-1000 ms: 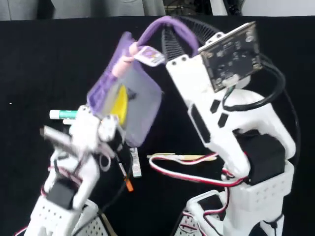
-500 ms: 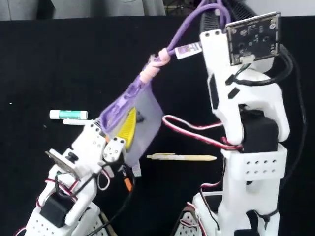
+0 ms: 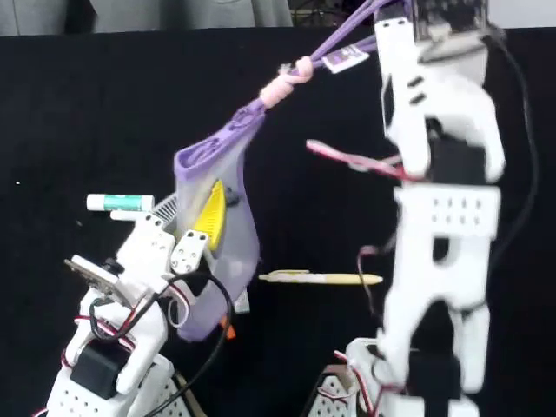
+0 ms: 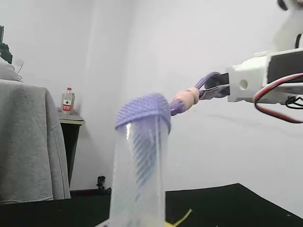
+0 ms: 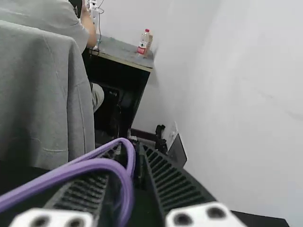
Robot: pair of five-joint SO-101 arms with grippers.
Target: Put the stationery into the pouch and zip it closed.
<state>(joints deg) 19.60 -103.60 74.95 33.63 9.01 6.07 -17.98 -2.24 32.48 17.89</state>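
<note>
Pen (image 3: 320, 278) lies on black table (image 3: 69, 104), grey cloth (image 3: 174, 13) behind.

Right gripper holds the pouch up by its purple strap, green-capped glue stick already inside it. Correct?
No. The glue stick lies on the table, outside the pouch; the high view shows that. The right gripper does hold the pouch up by its purple strap.

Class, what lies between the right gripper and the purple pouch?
A taut purple strap with a pink knot-like piece, in the high view, joining right gripper and translucent purple pouch.
</note>
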